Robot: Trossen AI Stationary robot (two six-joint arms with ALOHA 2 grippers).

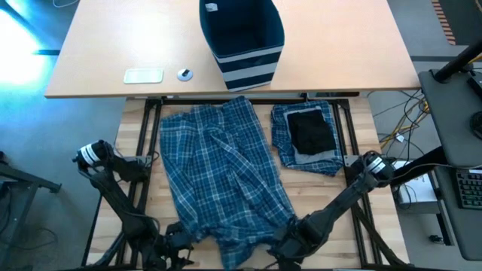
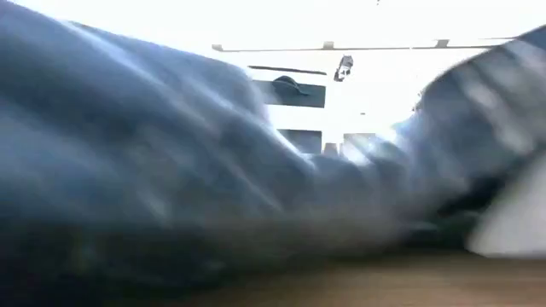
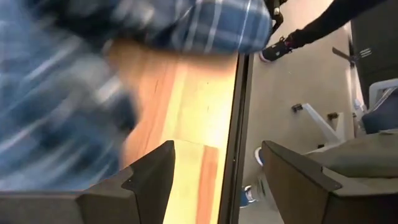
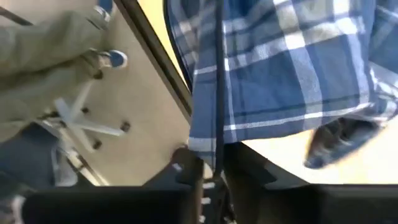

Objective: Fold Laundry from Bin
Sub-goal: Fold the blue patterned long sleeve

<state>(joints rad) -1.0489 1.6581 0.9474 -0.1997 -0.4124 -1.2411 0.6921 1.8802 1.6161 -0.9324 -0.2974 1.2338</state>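
Observation:
Blue-and-white plaid trousers point(image 1: 222, 173) lie spread lengthwise on the wooden table point(image 1: 143, 165), and their blurred cloth point(image 2: 171, 170) fills the low view. A folded plaid pile point(image 1: 301, 154) with a small black piece point(image 1: 310, 132) on top rests to their right. The navy striped bin point(image 1: 242, 38) stands on the far desk. My left gripper point(image 3: 217, 155) is open at the trousers' near left corner, over the table's edge, with nothing between its fingers. My right gripper point(image 4: 208, 171) is shut on the trousers at their near right corner point(image 1: 285, 239). My right gripper pinches an edge of the plaid trousers point(image 4: 205, 146) between its two fingers, at the cloth's near right corner by the table's near edge. The fingers come slanting down from the near side. The cloth runs from the fingers onto the table; how many layers they have, I cannot tell.
A white flat object point(image 1: 143, 75) and a small round one point(image 1: 184, 74) lie on the far desk left of the bin. Beyond the table's near edge, the wrist views show a person's shoe point(image 3: 273, 50) and a chair base point(image 4: 81, 121) on the floor.

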